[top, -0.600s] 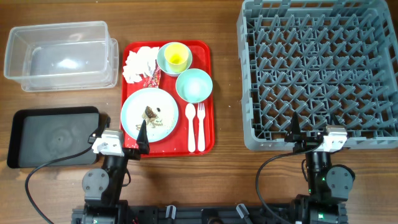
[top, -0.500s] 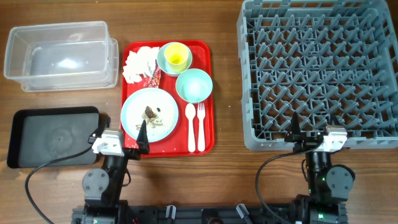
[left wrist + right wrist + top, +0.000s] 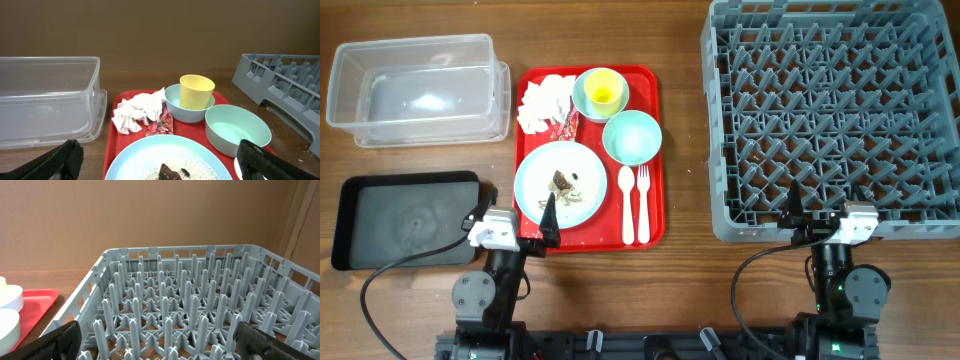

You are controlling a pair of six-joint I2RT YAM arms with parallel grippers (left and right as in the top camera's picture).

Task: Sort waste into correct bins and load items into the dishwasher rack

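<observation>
On the red serving tray (image 3: 656,150) lie a pale-blue plate (image 3: 535,185) with brown scraps (image 3: 562,181) and rice crumbs, a crumpled white napkin (image 3: 542,98), a red wrapper (image 3: 566,125), a yellow cup (image 3: 604,93) standing in a pale-blue bowl (image 3: 582,98), a mint-green bowl (image 3: 632,137), and a white spoon (image 3: 626,205) and fork (image 3: 643,203). My left gripper (image 3: 516,228) is open at the plate's near edge; the plate also shows in the left wrist view (image 3: 140,157). My right gripper (image 3: 820,213) is open at the near edge of the grey rack (image 3: 830,115).
A clear plastic tub (image 3: 418,88) stands at the far left. A shallow black tray (image 3: 405,218) lies at the near left beside my left arm. The rack fills the right side and the right wrist view (image 3: 190,305).
</observation>
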